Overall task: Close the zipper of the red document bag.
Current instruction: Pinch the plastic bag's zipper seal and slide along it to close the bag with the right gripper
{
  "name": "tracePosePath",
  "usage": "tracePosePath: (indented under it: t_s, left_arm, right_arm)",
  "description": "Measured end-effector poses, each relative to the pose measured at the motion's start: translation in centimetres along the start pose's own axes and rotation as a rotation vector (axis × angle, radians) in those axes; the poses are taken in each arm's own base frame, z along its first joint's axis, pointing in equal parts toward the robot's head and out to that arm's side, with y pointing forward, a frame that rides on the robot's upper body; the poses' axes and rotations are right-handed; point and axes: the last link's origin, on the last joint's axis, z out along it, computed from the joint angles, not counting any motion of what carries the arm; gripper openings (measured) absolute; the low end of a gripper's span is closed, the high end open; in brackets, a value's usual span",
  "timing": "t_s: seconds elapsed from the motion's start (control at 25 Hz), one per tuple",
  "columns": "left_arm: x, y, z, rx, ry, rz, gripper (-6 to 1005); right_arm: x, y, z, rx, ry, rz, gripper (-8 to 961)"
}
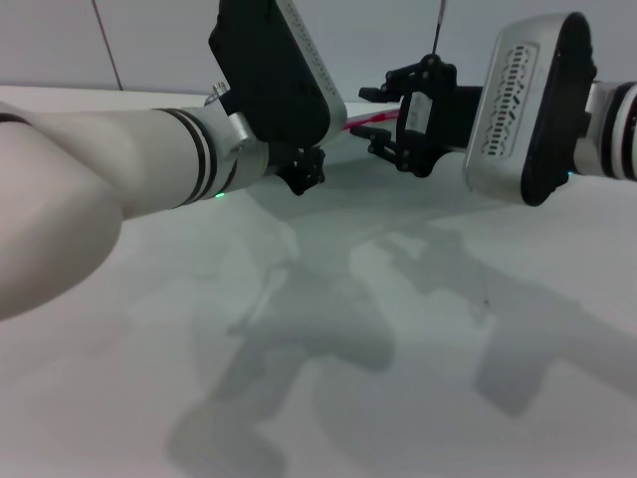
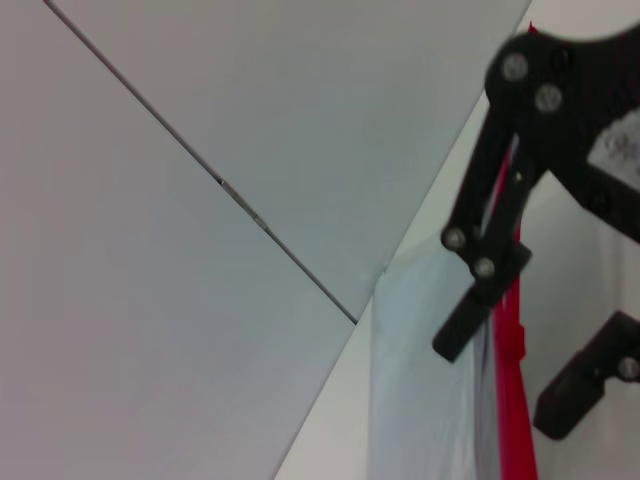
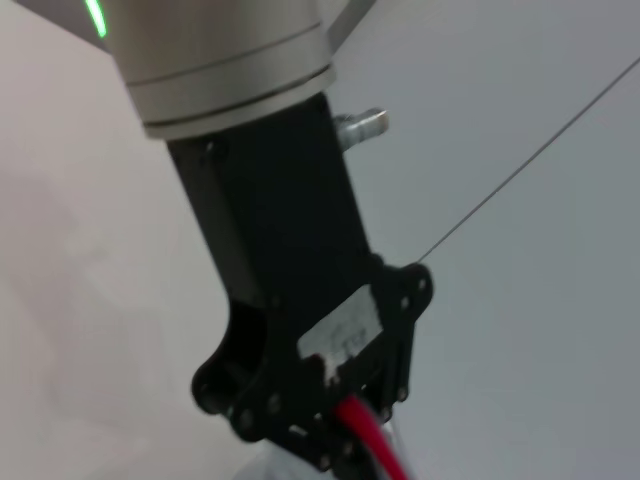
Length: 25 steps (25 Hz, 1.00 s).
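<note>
The red document bag point(image 2: 420, 400) is held up in my left gripper over the far side of the table, close to the wall. Its zipper point(image 2: 512, 420) runs as a bright red strip along one long edge; the head view shows only a short piece of the zipper point(image 1: 350, 127) between the arms. In the left wrist view my right gripper point(image 2: 530, 345) is open, with one finger on each side of the red strip. The right wrist view shows my left gripper point(image 3: 335, 445) closed at the bag's red edge, the strip coming out from between its fingers. The arms hide most of the bag from the head camera.
Both arms reach across the white table point(image 1: 348, 329) and throw shadows on it. A grey panelled wall point(image 2: 200, 160) with a thin seam rises directly behind the bag. The two grippers, left point(image 1: 302, 177) and right point(image 1: 368, 113), sit close together.
</note>
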Motion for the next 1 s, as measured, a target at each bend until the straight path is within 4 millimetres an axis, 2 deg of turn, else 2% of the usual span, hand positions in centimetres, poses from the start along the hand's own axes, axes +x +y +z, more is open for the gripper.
tracePosePath:
  t_s: [0.88,1.0]
  left_arm:
    - [0.2,0.3,0.0,-0.007,0.003,0.009,87]
    - [0.0,0.3,0.0,-0.008,-0.001,0.008,88]
  right_arm:
    - [1.1,0.2,0.7,0.001,0.055,-0.022,329]
    - [1.0,0.2,0.8,0.000,0.055,-0.021,294]
